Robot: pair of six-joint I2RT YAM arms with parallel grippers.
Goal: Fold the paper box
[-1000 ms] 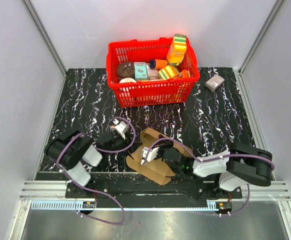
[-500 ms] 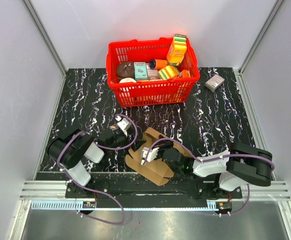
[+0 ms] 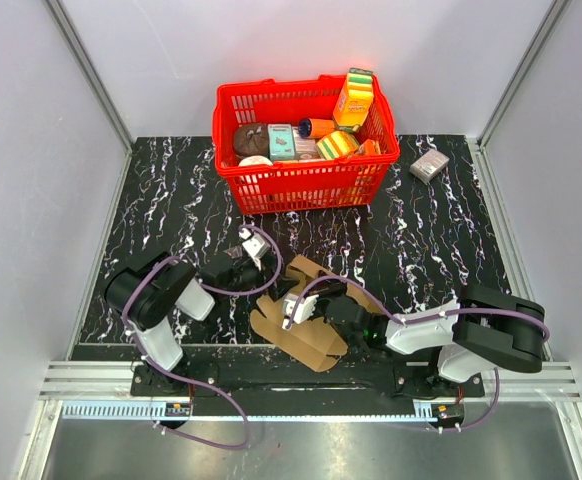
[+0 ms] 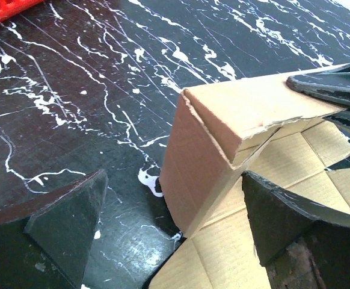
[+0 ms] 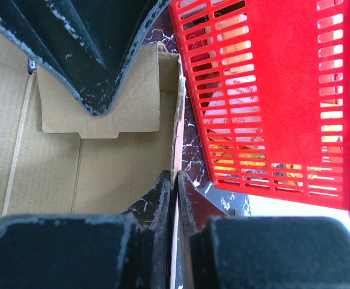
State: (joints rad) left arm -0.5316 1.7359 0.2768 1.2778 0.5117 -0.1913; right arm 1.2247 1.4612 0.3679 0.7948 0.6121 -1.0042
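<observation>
The paper box (image 3: 307, 312) lay as a part-open brown sheet on the black marbled table (image 3: 161, 200), near the front edge, btwn my two arms, w/ one panel stood up off the flat part. My R gripper (image 5: 176, 191) was clamped on that box: the wrist cam showed both fingers pressed together w/ a thin cardboard edge pinched btwn them, and flat corrugated panels plus a notched flap to the left of it. My L gripper (image 4: 174, 180) had its fingers wide apart, low over the table at the box's left side. The raised folded corner sat in the gap btwn them, and I couldn't tell whether either finger touched it. Further back stood a red basket (image 3: 306, 150) w/ printed packages in it, well apart from the box. A small grey-pink box (image 3: 430, 165) lay just right of the basket.
</observation>
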